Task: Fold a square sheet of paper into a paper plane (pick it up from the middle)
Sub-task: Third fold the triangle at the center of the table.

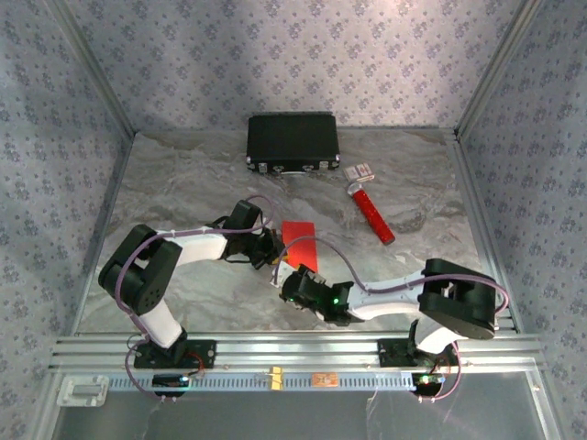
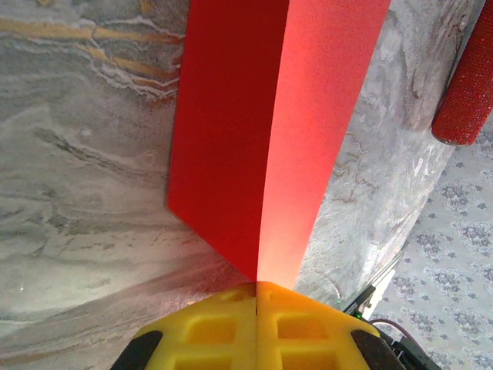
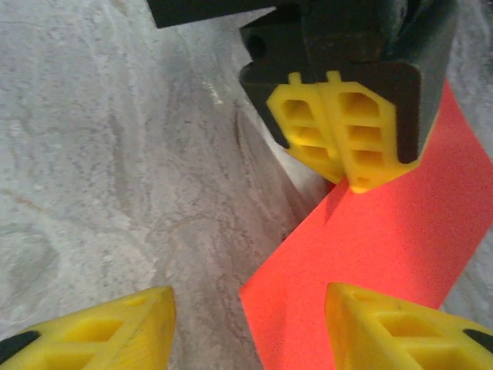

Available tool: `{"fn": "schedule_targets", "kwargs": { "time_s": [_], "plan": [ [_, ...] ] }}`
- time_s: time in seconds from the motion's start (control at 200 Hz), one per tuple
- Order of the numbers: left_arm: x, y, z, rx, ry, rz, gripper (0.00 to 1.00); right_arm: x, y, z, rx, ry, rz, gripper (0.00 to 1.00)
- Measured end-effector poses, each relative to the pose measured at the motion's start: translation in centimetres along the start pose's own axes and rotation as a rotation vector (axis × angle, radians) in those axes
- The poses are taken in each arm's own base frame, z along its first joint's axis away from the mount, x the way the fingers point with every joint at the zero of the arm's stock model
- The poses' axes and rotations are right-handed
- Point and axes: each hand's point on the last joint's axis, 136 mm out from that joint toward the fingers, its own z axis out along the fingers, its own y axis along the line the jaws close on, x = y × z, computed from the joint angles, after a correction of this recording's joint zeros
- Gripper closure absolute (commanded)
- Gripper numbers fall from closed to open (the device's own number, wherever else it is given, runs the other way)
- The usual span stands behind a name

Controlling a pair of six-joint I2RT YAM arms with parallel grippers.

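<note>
My left gripper (image 2: 256, 291) is pressed fully closed, its yellow fingers pinching the near end of the square sheet of paper (image 2: 262, 139). From that wrist the sheet shows one long crease running away from the pinch, a darker flap to the left of it and a lighter one to the right. The sheet sits in the middle of the worktop (image 1: 183, 183), between my two arms, well short of the black case (image 1: 293, 142) at the back and apart from the red tube (image 1: 374, 213) on the right. My right gripper (image 3: 248, 299) stands partly open and holds nothing (one finger is above bare marble, the other above the red paper). It faces the left gripper across the sheet's corner.
</note>
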Motion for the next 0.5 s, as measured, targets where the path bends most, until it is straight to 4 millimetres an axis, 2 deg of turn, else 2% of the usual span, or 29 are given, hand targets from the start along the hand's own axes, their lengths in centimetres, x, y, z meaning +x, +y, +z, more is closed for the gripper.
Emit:
{"fn": "schedule_targets", "kwargs": {
  "time_s": [0.195,0.5],
  "plan": [
    [0.1,0.3,0.0,-0.003,0.000,-0.004,1.00,-0.2,-1.0,0.2,0.066,-0.012,-0.003,0.60],
    [0.1,0.5,0.1,-0.006,0.002,-0.007,1.00,-0.7,-1.3,0.1,0.087,-0.029,0.007,0.62]
  ]
}}
